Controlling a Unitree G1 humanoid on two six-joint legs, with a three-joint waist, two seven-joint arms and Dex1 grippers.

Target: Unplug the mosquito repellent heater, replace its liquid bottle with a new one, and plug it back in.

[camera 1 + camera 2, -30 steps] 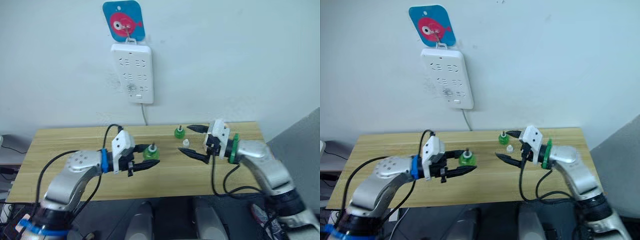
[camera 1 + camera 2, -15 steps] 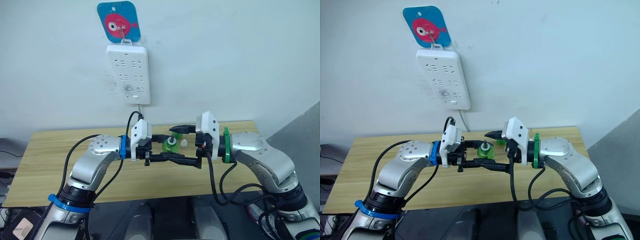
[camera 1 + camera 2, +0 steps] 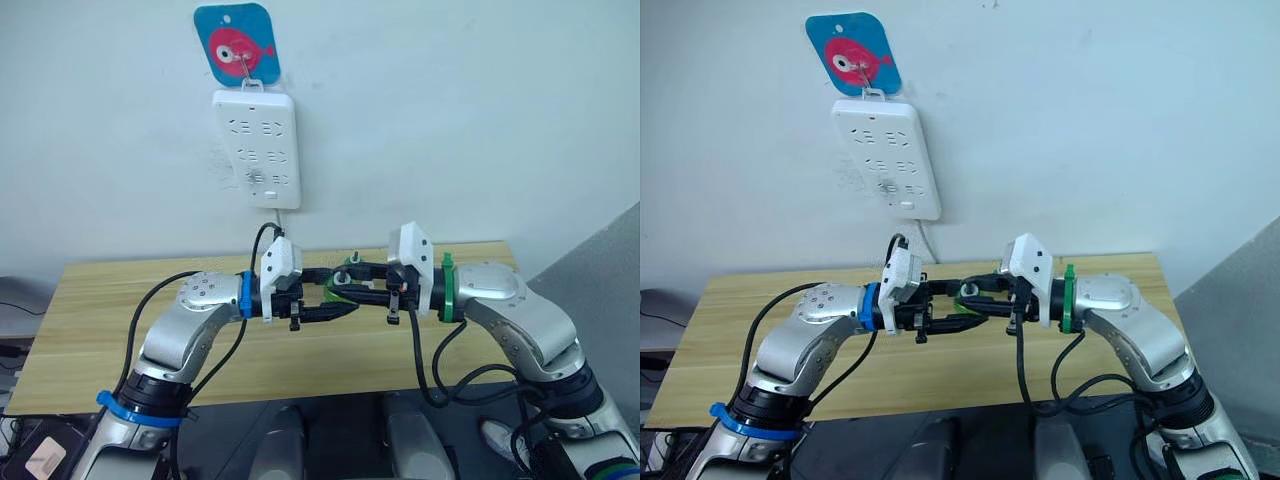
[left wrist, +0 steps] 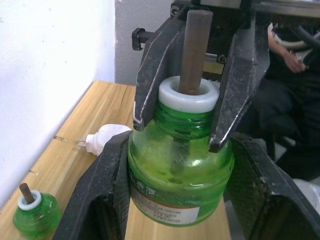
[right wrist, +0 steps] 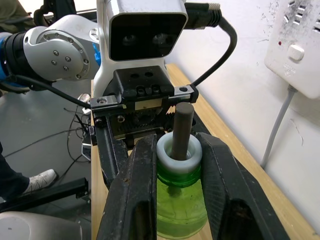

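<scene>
A green liquid bottle (image 4: pixel 180 170) with a white collar and a brown wick hangs above the wooden table (image 3: pixel 120 300), held between both grippers. My left gripper (image 4: pixel 180 145) is shut on its round body. My right gripper (image 5: pixel 179 142) comes from the opposite side and is shut on the neck, its fingers (image 5: pixel 142 190) pressing just under the collar. The mosquito repellent heater (image 4: pixel 105 137) lies on the table, white, prongs pointing sideways, apart from both grippers. A second green bottle (image 4: pixel 35 212) stands on the table by the wall.
A white multi-socket power strip (image 3: pixel 258 145) hangs on the wall under a blue fish hook (image 3: pixel 236 42), its cable dropping behind the table. A person's dark clothing (image 4: pixel 295 65) shows beyond the table's far end.
My right gripper has shut on the bottle's neck; half a second ago its fingers stood open around it. Earlier, both arms came together from apart, the left bringing the bottle to the middle.
</scene>
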